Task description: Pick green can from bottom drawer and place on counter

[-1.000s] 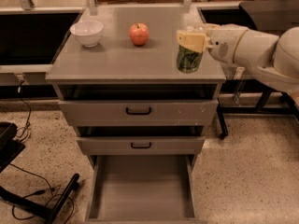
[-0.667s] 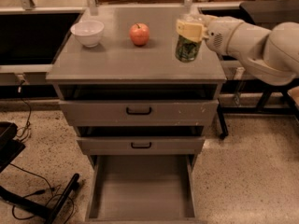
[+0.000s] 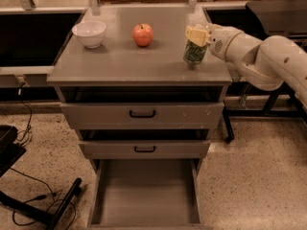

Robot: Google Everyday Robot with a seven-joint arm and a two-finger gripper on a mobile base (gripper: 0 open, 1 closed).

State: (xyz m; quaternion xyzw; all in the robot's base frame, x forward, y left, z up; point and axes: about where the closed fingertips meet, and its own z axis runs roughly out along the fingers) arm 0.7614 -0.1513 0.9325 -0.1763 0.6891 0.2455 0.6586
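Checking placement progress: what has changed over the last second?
The gripper, shut on the small green drink can, carried it from the front right edge of the flat grey counter farther back. No release. The red apple, white bowl and open grey bottom drawer stayed put.

Counter (image 3: 120, 63) — bowl (image 3: 89, 33), apple (image 3: 143, 35) — green can (image 3: 194, 54) in gripper (image 3: 196, 40)

Gripper (image 3: 196, 41) upper R, jaws gripping green can (image 3: 194, 54)
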